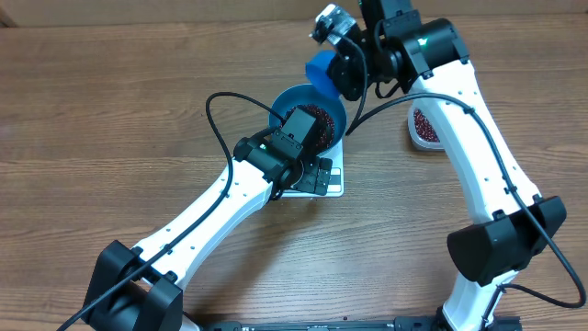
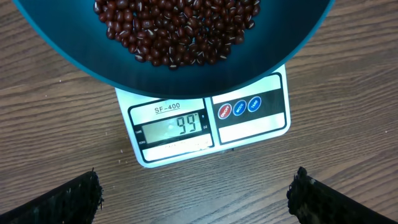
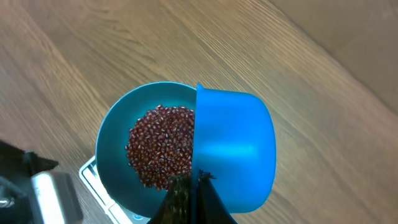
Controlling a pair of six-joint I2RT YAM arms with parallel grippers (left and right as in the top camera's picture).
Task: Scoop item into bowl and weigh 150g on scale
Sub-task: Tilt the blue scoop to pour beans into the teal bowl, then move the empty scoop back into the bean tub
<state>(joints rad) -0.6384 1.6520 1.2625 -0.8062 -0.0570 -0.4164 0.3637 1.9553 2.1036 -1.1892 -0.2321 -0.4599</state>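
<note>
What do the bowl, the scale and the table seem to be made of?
Bowl: probably plastic, smooth uniform blue with slight sheen.
Scale: likely white plastic casing, smooth, with printed buttons.
Table: wood or wood-look laminate; grain lines show, matte.

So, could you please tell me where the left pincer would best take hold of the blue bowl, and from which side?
Probably its thin rim, pinched from above with one finger inside and one outside, since the bowl looks too wide to span. Come in on the display side of the scale: the scoop hangs over the far rim.
</note>
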